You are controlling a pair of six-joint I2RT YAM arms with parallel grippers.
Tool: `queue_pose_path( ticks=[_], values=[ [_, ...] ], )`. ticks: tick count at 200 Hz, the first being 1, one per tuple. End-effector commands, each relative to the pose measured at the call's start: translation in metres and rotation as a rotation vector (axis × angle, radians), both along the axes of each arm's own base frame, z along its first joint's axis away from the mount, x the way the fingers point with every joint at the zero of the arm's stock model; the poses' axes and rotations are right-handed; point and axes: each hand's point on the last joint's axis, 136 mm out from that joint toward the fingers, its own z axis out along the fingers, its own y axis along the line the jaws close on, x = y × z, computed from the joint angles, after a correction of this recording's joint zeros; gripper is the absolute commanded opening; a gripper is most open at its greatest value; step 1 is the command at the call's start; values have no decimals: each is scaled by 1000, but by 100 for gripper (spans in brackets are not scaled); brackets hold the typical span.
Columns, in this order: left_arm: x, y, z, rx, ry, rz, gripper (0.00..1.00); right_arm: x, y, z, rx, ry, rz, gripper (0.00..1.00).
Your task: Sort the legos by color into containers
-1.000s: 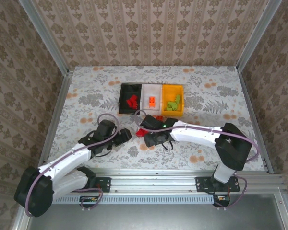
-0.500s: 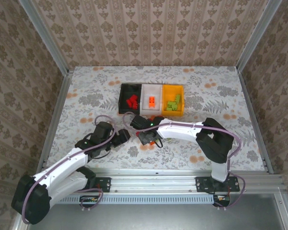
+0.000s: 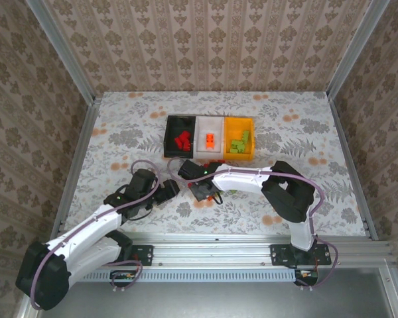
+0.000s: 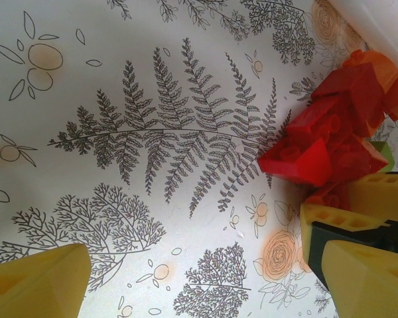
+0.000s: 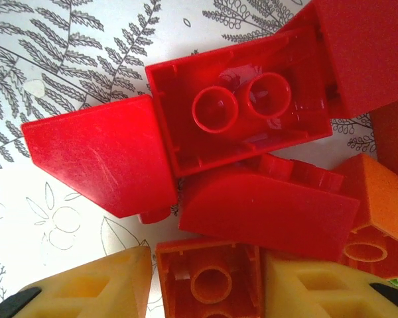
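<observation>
The loose bricks (image 5: 265, 212) lay heaped on the table (image 3: 119, 126), just in front of the three bins and under the right pincer (image 5: 209, 295). In the right wrist view we saw red pieces packed edge to edge and an orange piece (image 5: 378, 212) at the right. One orange-red brick (image 5: 209, 278) lay hollow side up between the pincer's yellow fingers (image 5: 86, 291). Both pads were still closing on its sides, so the pincer had not yet clamped it.

The black bin (image 3: 179, 120) held red bricks, the white bin (image 3: 210, 121) orange ones and the yellow bin (image 3: 239, 121) green ones. The three bins stood side by side.

The left pincer (image 4: 192, 285) hung low over the table just beside the heap, its fingers wide apart with nothing between them.

Faults to expect from this position:

- Dragged neighbours. A red brick touched the far edge of the targeted one, so a lift could tip that brick or scatter the heap.
- Wrong bin. The targeted brick's colour sat between red and orange, so it could go to the black bin or the white one by mistake.
- Contact between arms. Both pincers were close at the heap, so a sideways move by either could strike the other.
- Lost grip. If the pads ended up only resting against the brick, it would stay behind on the lift.
</observation>
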Motion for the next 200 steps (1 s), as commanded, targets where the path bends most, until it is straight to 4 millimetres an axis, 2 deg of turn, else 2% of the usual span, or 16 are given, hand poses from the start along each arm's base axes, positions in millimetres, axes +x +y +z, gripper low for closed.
queue_pose_path(
  ticks=[1, 38, 92, 111, 120, 128, 136, 162, 181, 200],
  values=[
    [-2, 6, -7, 15, 17, 20, 92, -3, 0, -1, -13, 7, 4, 43],
    [-1, 6, -6, 13, 15, 20, 92, -2, 3, 17, 24, -29, -10, 33],
    [1, 7, 6, 13, -13, 13, 92, 7, 8, 88, 164, -108, -23, 32],
    [6, 16, 17, 47, -36, 6, 92, 37, 0, 115, 190, -164, -43, 32],
    [9, 24, 24, 65, -47, 12, 93, 59, -5, 125, 198, -192, -68, 32],
    [11, 29, 31, 72, -58, 18, 93, 80, -10, 125, 200, -200, -93, 32],
    [13, 33, 37, 68, -69, 24, 94, 104, -15, 122, 199, -199, -126, 32],
    [14, 38, 43, 21, -61, 48, 95, 158, -24, 102, 155, -193, -185, 32],
    [9, 35, 38, -4, -34, 42, 95, 186, -30, 92, 146, -188, -217, 32],
    [4, 35, 31, -14, -19, 45, 95, 203, -34, 82, 133, -163, -232, 32]
  ],
)
